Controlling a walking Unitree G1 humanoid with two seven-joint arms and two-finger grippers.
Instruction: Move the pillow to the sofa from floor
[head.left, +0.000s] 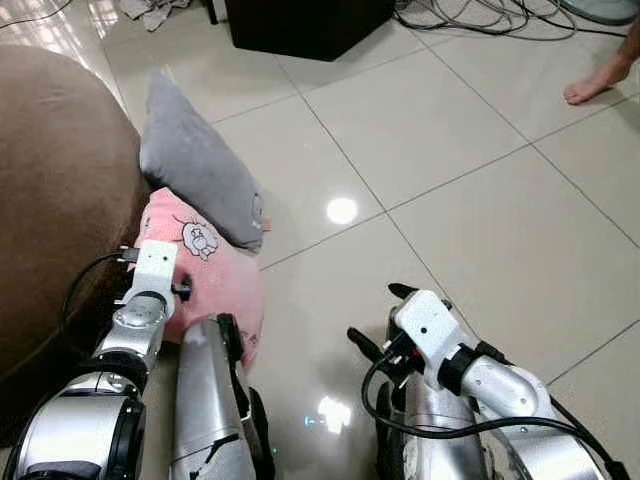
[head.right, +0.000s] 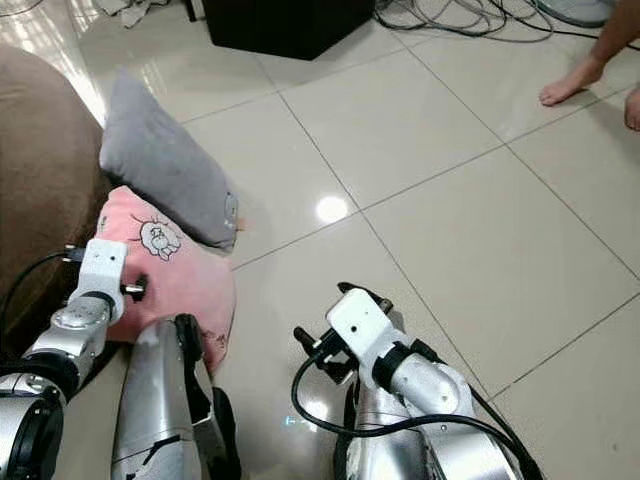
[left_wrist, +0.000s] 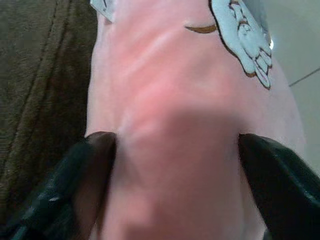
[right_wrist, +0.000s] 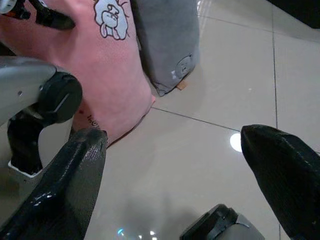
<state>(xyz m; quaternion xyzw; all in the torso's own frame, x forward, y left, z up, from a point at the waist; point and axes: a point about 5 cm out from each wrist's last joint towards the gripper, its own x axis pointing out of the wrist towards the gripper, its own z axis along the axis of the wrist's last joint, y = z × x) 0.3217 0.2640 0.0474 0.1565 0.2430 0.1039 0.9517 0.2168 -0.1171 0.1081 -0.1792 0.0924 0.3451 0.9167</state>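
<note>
— Where do we stand with the pink pillow (head.left: 205, 270)?

— It lies on the tiled floor (head.left: 470, 230), leaning against the side of the brown sofa (head.left: 55, 200), with a grey pillow (head.left: 195, 165) propped just behind it and touching it. Our left gripper (left_wrist: 175, 150) is down on it: in the left wrist view the two black fingers (left_wrist: 92, 160) stand wide apart with the pink fabric bulging up between them.

— So do we have hold of it?

— We judge not yet. The fingers straddle the pillow and press into it, but they are spread, not pinched. We are at the grasping step, with nothing lifted.

— And the right side?

— Our right gripper (right_wrist: 175, 170) hangs over bare tile near the pillow's corner, its fingers far apart and holding nothing.

— What does the next move ask of us?

— Closing the left fingers on a good fold of that soft cover, then raising it clear of the grey pillow and over onto the sofa seat. The stuffing may slip, so we want a deep bite. A person's bare foot (head.left: 590, 85) stands well apart, across the floor.
</note>
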